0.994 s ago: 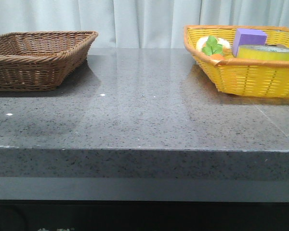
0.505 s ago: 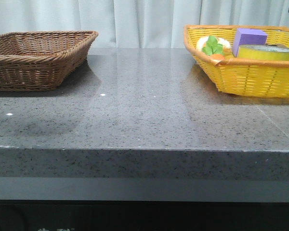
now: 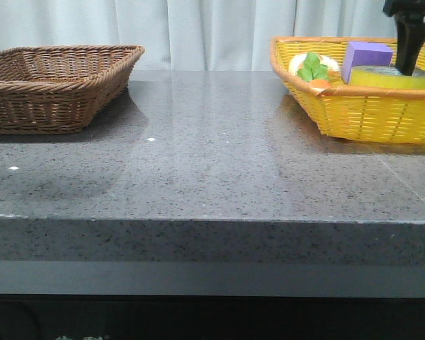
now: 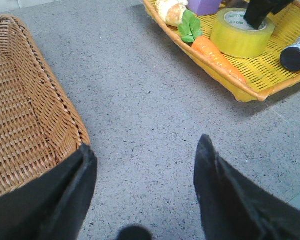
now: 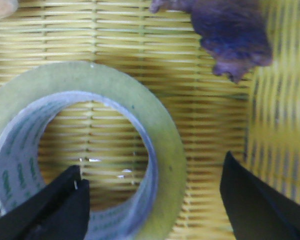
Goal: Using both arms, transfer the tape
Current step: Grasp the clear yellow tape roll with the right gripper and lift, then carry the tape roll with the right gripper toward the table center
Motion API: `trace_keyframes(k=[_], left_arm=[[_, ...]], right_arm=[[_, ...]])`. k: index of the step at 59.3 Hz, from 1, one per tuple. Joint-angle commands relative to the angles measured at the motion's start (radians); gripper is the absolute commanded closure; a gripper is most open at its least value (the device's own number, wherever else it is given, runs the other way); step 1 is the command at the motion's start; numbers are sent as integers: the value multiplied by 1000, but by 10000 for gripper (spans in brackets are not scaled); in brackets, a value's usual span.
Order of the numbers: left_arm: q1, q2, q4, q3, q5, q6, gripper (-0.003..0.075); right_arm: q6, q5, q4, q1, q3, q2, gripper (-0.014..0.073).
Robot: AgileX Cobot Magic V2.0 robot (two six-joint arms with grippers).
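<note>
The yellow tape roll (image 3: 393, 76) lies flat in the yellow basket (image 3: 361, 113) at the right, next to a purple block (image 3: 366, 57). My right gripper (image 3: 409, 65) hangs over the roll. In the right wrist view it (image 5: 152, 170) is open and straddles the roll's wall (image 5: 165, 150), one finger (image 5: 55, 205) inside the white core, the other outside. The left wrist view shows the roll (image 4: 241, 32) with that finger in its hole. My left gripper (image 4: 145, 160) is open and empty above the table beside the brown basket (image 4: 25, 115).
The brown wicker basket (image 3: 57, 92) stands at the left rear. The yellow basket also holds a carrot (image 4: 217, 55), a leafy toy (image 3: 312, 68), a bread-like item (image 4: 171, 11) and a dark-capped bottle (image 4: 295, 55). Grey stone tabletop (image 3: 212, 170) lies between the baskets.
My right gripper has come into the front view from the upper right and lowered onto the tape roll. Nothing else has moved.
</note>
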Motion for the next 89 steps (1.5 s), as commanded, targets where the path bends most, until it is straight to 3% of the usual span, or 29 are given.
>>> trace_keyframes(k=[1, 6, 11, 19, 24, 64, 75, 89], left_arm=[[-8, -9, -12, -36, -76, 1, 302], [-8, -9, -12, -36, -75, 1, 302], [-8, -9, -12, -36, -72, 1, 302], [-8, -9, -12, -36, -68, 1, 302], [-8, -9, -12, -36, -68, 1, 302], [-8, -9, -12, -36, -68, 1, 302], [-8, -9, -12, -36, -68, 1, 302], [-8, -9, -12, -36, -68, 1, 302]], right_arm=[[-16, -46, 17, -11, -35, -29, 34], [-16, -45, 20, -11, -34, -10, 59], [-16, -38, 20, -11, -34, 3, 162], [-16, -39, 20, -11, -34, 1, 407], [-17, -38, 20, -11, -35, -4, 463], [-19, -40, 36, 24, -35, -218, 469], [-41, -65, 37, 151, -35, -267, 469], [-79, -71, 32, 387, -32, -244, 469]])
